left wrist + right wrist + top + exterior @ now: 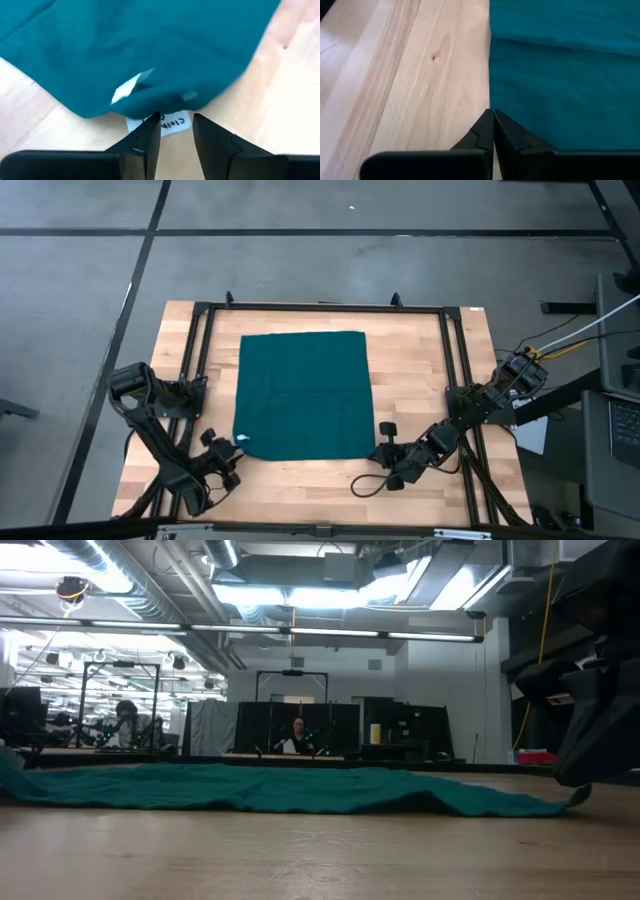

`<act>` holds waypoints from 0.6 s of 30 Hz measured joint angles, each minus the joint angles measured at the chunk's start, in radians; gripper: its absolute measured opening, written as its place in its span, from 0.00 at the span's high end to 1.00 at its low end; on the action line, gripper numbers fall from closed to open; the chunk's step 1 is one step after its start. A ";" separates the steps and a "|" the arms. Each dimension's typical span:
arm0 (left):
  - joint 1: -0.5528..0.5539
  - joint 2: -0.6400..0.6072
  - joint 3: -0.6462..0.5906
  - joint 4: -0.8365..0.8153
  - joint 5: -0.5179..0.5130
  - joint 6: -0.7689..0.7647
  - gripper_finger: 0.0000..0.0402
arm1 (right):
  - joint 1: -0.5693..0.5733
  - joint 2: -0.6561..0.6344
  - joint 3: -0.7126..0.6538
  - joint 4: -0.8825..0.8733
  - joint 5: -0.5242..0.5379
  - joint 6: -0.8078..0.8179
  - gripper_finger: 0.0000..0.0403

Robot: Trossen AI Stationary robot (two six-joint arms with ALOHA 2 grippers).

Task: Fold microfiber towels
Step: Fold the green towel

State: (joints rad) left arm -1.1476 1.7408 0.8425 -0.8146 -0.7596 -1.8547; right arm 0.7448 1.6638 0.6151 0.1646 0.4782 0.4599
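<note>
On the wooden table the teal towel lies flat. The left gripper, fingers parted, sits at its tagged corner; the right gripper, fingers together, meets its opposite edge.

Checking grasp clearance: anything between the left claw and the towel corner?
Only the towel's white tag on bare wood. In the left wrist view the left claw is open, right at the teal towel corner, straddling the tag.

Grey concrete floor with dark seams, fluorescent ceiling lights, a person seated far behind.
</note>
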 joint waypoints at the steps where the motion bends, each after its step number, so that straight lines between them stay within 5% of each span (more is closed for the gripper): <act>1: -0.007 -0.007 0.007 -0.001 0.001 -0.006 0.72 | 0.000 0.000 0.000 0.000 0.000 0.000 0.98; 9: -0.034 -0.027 0.037 -0.086 -0.111 -0.130 0.74 | 0.000 0.000 0.000 0.000 0.001 0.001 0.94; 18: -0.013 -0.027 0.037 -0.077 0.111 0.008 0.74 | 0.000 0.000 0.000 0.008 0.001 0.004 0.96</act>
State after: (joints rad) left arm -1.1606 1.7134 0.8799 -0.8917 -0.6488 -1.8470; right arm 0.7448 1.6638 0.6151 0.1722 0.4789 0.4637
